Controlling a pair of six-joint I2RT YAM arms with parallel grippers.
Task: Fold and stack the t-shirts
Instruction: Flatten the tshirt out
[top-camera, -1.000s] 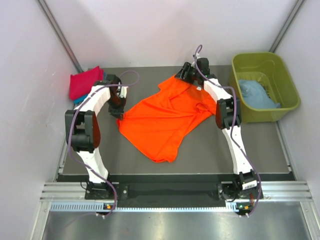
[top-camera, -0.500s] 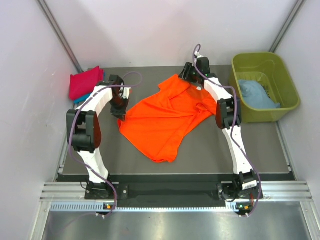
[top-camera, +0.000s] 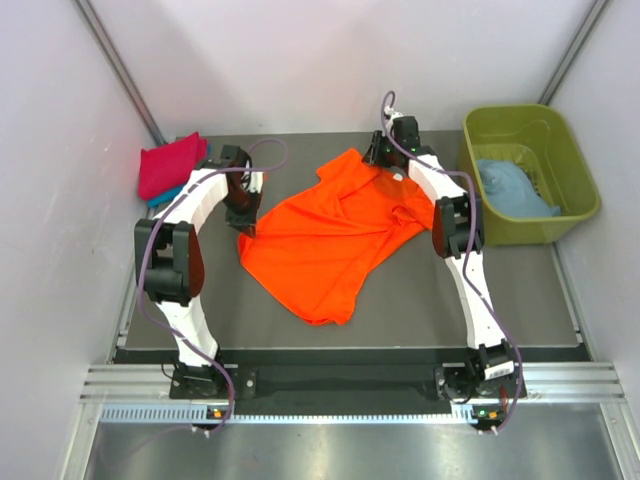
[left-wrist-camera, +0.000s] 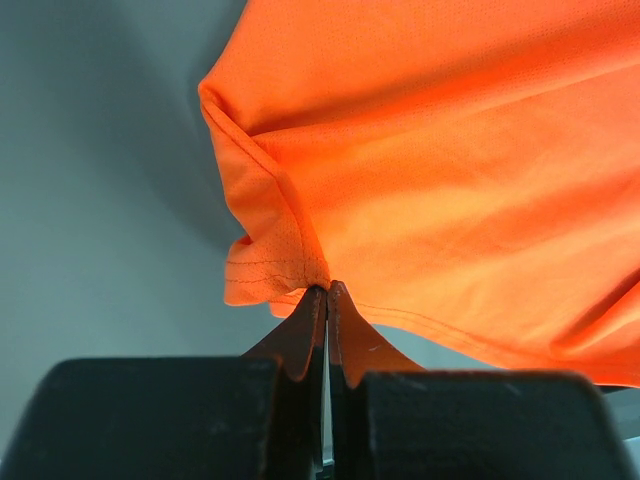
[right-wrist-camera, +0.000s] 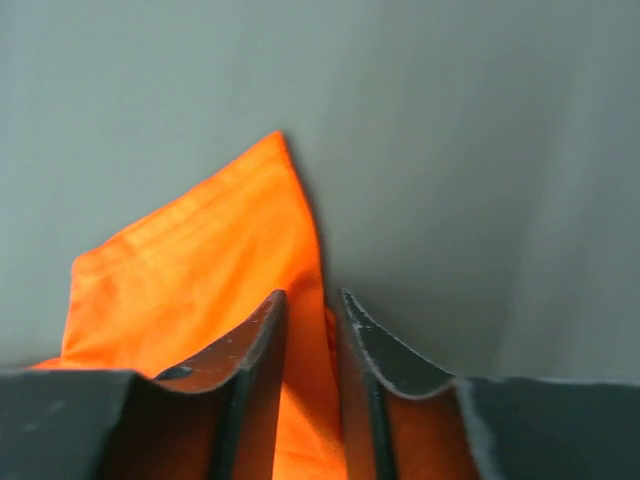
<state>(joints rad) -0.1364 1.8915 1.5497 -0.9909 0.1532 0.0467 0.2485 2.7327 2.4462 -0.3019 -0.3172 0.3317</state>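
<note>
A bright orange t-shirt (top-camera: 330, 240) lies spread and creased across the middle of the table. My left gripper (top-camera: 245, 228) is at its left corner; in the left wrist view it (left-wrist-camera: 328, 288) is shut on the hem of the orange cloth (left-wrist-camera: 450, 150), which is lifted a little. My right gripper (top-camera: 372, 155) is at the shirt's far edge. In the right wrist view its jaws (right-wrist-camera: 310, 295) stand narrowly apart with a point of orange cloth (right-wrist-camera: 190, 250) between them. A crimson-pink t-shirt (top-camera: 168, 165) lies folded at the far left, with a strip of light blue cloth (top-camera: 155, 200) under it.
An olive-green tub (top-camera: 530, 115) stands at the far right with a light blue t-shirt (top-camera: 512, 188) bunched inside. Grey walls close in on both sides and at the back. The dark tabletop (top-camera: 420, 300) shows in front of the orange shirt.
My right gripper has moved slightly to the front and right along the shirt's far edge, and its jaws have narrowed. My left gripper has shifted a little right with the corner.
</note>
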